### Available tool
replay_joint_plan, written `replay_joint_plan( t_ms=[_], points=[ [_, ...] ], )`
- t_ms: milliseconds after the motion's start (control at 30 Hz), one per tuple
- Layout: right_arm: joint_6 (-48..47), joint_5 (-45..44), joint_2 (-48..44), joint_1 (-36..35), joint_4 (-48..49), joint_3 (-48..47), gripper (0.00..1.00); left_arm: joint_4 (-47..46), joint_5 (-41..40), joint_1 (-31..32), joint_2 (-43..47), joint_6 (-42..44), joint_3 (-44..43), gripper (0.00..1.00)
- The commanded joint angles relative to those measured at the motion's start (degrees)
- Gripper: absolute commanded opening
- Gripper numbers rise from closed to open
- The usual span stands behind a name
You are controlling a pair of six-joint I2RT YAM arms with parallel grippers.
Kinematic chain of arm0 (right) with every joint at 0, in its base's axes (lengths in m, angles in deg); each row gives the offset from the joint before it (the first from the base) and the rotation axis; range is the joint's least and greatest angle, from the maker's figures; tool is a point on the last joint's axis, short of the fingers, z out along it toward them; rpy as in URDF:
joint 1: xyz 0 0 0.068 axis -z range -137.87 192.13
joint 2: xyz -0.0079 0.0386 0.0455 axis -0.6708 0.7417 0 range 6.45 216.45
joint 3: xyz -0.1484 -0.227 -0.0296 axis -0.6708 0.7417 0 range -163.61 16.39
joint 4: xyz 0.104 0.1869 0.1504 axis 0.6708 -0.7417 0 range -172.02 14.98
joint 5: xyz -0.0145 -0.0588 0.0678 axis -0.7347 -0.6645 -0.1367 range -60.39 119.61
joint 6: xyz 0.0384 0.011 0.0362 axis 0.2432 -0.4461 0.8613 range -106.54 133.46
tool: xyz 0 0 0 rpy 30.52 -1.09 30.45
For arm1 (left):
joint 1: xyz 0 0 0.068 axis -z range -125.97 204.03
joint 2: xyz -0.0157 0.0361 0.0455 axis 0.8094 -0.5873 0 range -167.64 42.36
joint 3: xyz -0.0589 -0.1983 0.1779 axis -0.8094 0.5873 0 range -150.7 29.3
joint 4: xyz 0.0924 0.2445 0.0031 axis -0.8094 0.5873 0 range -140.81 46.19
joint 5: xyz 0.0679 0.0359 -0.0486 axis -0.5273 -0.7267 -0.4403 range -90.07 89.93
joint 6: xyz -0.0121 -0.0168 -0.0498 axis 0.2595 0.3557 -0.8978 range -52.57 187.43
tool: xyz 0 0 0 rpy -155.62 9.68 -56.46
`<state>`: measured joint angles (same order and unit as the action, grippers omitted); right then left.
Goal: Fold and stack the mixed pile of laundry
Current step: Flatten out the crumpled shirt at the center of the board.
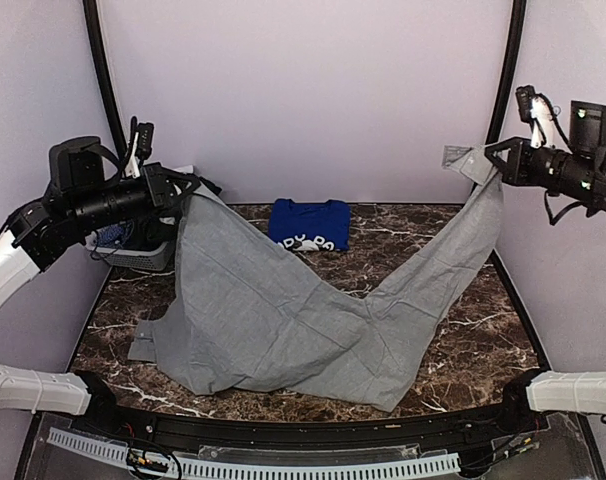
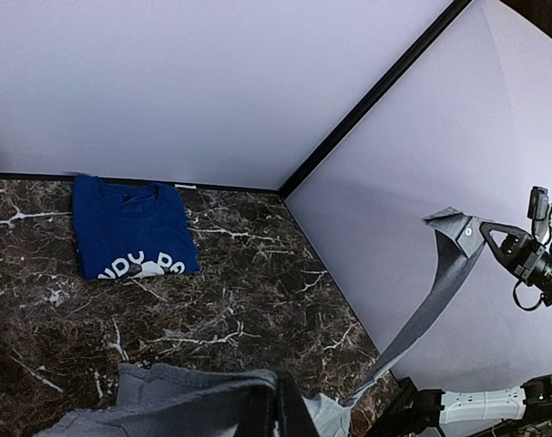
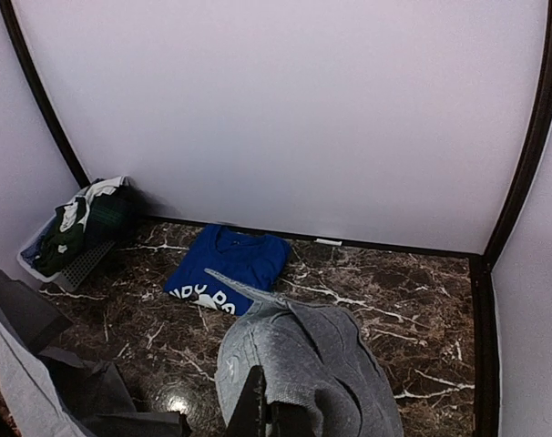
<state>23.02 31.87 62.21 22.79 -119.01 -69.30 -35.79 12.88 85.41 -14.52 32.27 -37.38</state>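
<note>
A light-grey polo shirt [image 1: 283, 320] is stretched between both arms, its middle sagging onto the marble table [image 1: 463, 340]. My left gripper [image 1: 188, 190] is shut on one upper corner, raised at the left. At the right, my right gripper [image 1: 493, 162] is shut on the other corner, also raised. In the left wrist view my left gripper [image 2: 271, 410] pinches grey fabric [image 2: 185, 401]. The right wrist view shows my right gripper [image 3: 271, 414] clamped on bunched grey cloth [image 3: 322, 364]. A folded royal-blue T-shirt [image 1: 309, 224] with white print lies flat at the back centre.
A grey mesh basket [image 3: 76, 259] stands at the back left, behind the left arm, holding dark-green and patterned garments [image 3: 85, 218]. White walls and black corner posts [image 1: 101, 70] enclose the table on three sides.
</note>
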Motion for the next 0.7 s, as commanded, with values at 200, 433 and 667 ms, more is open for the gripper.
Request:
replay_joint_plan(
  t_ms=[200,433,667],
  points=[
    [-1.2,-4.5,26.0,0.3,9.5,-12.2,0.0,-7.0,-4.2,-6.0,-15.3,-5.1,1.4,0.0],
    [3.4,5.5,27.6,-11.3,11.8,-5.8,0.0,-15.5,2.1,-11.9,-28.3,-7.6,3.0,0.0],
    [11.8,4.5,29.7,-29.8,17.9,10.1,0.0,-18.7,3.9,-13.5,-32.0,-7.6,3.7,0.0]
  ],
)
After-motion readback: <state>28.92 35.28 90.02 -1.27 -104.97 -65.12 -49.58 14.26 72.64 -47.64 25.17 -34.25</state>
